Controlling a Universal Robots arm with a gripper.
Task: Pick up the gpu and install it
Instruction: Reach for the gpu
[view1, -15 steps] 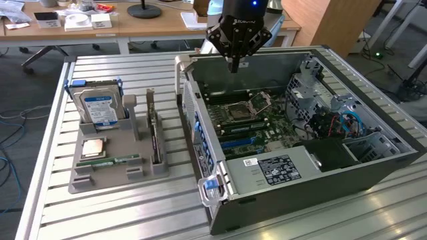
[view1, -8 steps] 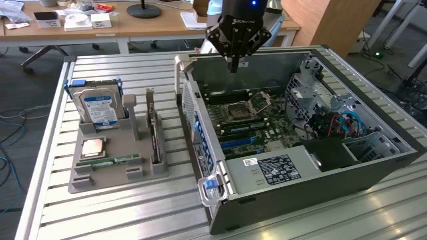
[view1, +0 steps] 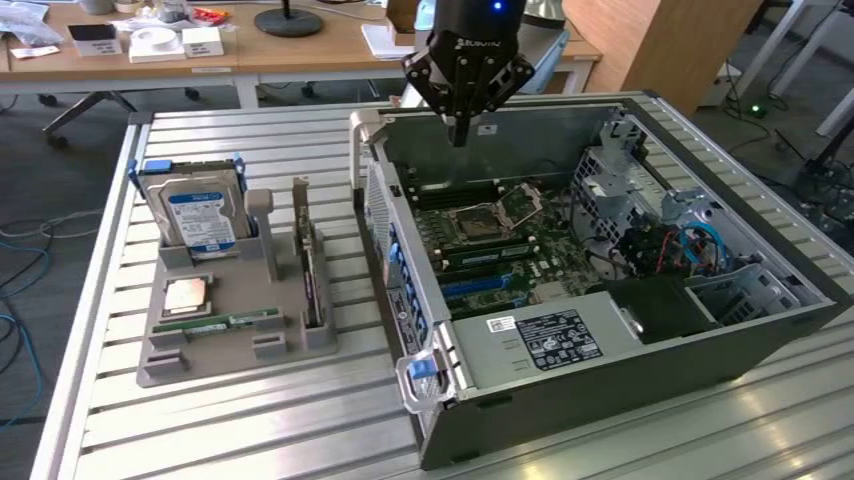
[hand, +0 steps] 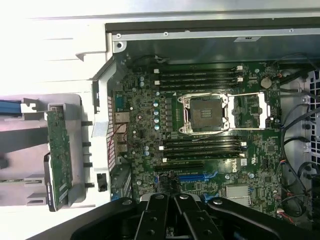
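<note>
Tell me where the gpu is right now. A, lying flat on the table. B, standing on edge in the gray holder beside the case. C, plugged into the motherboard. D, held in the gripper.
B: the gpu stands on edge in the gray holder, to the exterior view's left of the case, while the shut gripper hangs empty above the case.

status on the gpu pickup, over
Tool shut, empty, above open grey computer case. Thin dark expansion card with pale metal bracket standing on edge in grey holder tray, untouched. Case side wall between them.
</note>
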